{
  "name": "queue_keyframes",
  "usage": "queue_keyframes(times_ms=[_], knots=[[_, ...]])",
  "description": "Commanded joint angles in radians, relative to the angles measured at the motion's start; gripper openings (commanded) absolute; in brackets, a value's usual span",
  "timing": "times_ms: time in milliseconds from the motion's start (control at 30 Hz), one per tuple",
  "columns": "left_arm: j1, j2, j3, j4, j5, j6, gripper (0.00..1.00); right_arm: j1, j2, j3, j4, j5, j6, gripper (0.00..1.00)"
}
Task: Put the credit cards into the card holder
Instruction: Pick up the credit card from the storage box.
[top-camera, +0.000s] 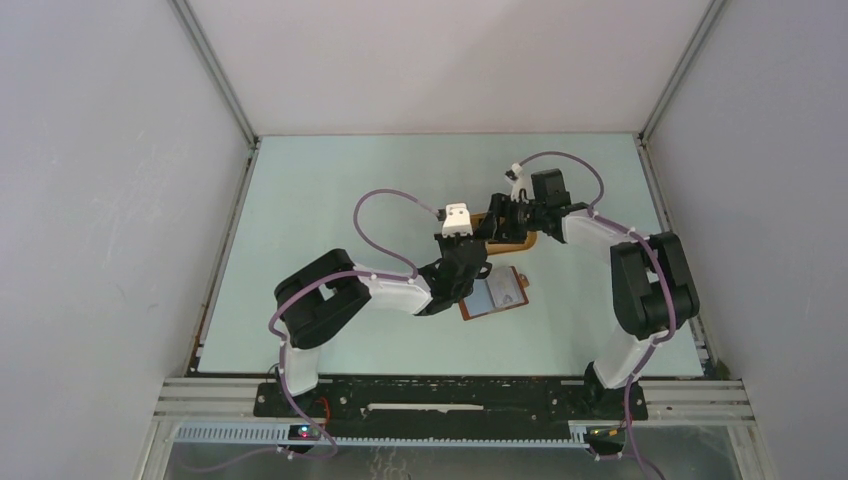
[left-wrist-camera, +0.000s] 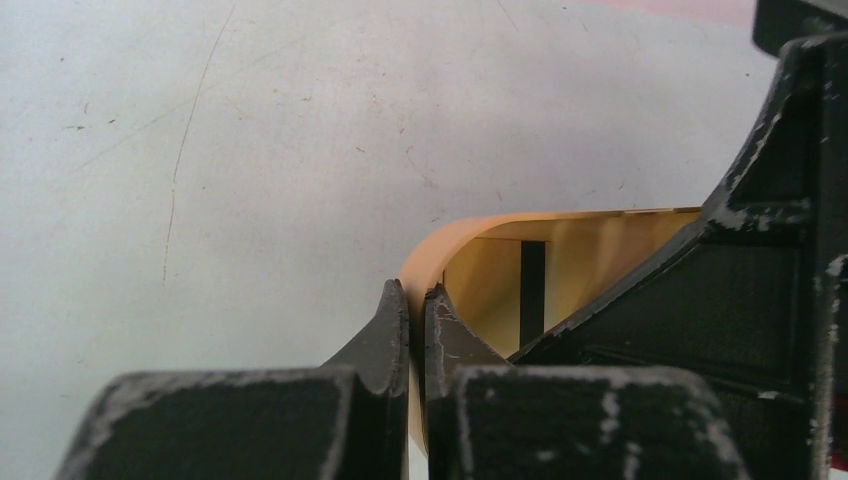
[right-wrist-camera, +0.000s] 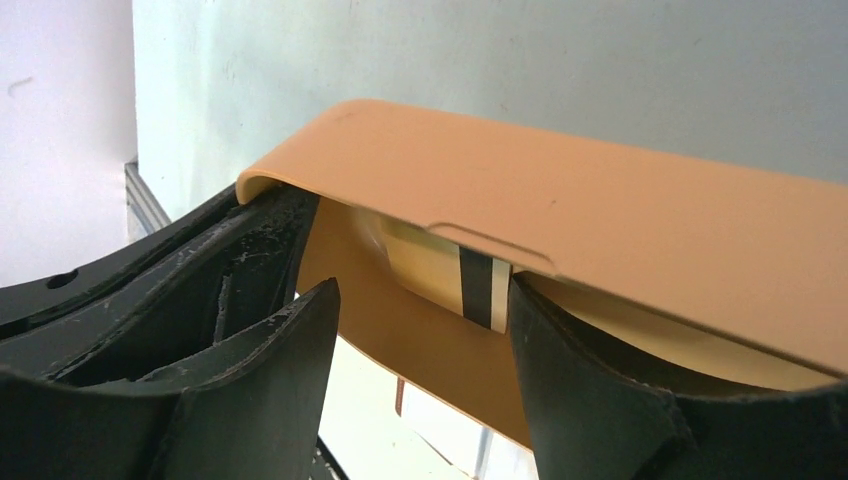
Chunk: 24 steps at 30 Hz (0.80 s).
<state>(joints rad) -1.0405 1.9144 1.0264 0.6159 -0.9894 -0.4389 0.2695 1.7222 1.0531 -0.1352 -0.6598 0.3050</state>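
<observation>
Centrally on the pale green table (top-camera: 330, 220) sits an orange-yellow tray (top-camera: 522, 246), which serves as the reference point for all positions below.

The left arm (top-camera: 330, 300) reaches to the tray from the near left. The right arm (top-camera: 650, 280) reaches to it from the right, so both wrists meet at the tray.

In the right wrist view the tray (right-wrist-camera: 600, 200) appears tilted, one edge raised, with bare table visible beneath it.

The card holder (top-camera: 512, 290) lies open and flat on the table just in front of the tray, on the side nearer the arm bases. Its left half is pale bluish.

A striped card (right-wrist-camera: 440, 270), pale with one dark band, lies inside the tray against its inner wall.

The left gripper (left-wrist-camera: 415, 310) is clenched on the tray's rim (left-wrist-camera: 470, 235), the thin wall pinched between both fingertips.

The right gripper (right-wrist-camera: 422, 300) is released, its jaws spread wide at the tray's open side. The striped card lies beyond the gap, and contact with it cannot be confirmed.
</observation>
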Motion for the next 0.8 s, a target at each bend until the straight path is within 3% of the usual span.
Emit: queue_keyframes(times_ms=[0, 300, 767], knots=[[-0.023, -0.067, 0.004, 0.189, 0.028, -0.062, 0.0, 0.004, 0.065, 0.008, 0.024, -0.049, 0.041, 0.72], [-0.023, -0.054, 0.01, 0.188, 0.051, -0.076, 0.0, -0.027, 0.079, 0.006, 0.083, -0.181, 0.088, 0.7], [-0.023, -0.062, -0.005, 0.188, 0.055, -0.086, 0.0, -0.069, 0.06, 0.007, 0.104, -0.257, 0.084, 0.66]])
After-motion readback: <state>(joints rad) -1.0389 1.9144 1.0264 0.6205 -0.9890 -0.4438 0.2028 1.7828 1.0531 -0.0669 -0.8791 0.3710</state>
